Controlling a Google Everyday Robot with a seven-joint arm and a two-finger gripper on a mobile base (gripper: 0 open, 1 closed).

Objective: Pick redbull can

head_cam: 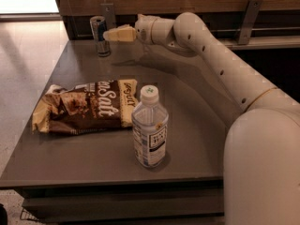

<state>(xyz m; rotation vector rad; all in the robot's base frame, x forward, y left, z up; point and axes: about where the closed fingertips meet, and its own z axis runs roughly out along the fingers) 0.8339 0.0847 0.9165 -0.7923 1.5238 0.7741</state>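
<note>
The redbull can (100, 35), slim, blue and silver with a silver top, stands upright at the far left corner of the grey table (197, 121). My gripper (108, 34) reaches in from the right at the end of the white arm. Its cream fingertips are right beside the can's upper right side, at or very near touching it.
A clear water bottle (149, 127) with a white cap stands near the table's front edge. A brown and cream chip bag (84, 107) lies flat to its left. A wooden wall with metal brackets (248, 18) runs behind the table.
</note>
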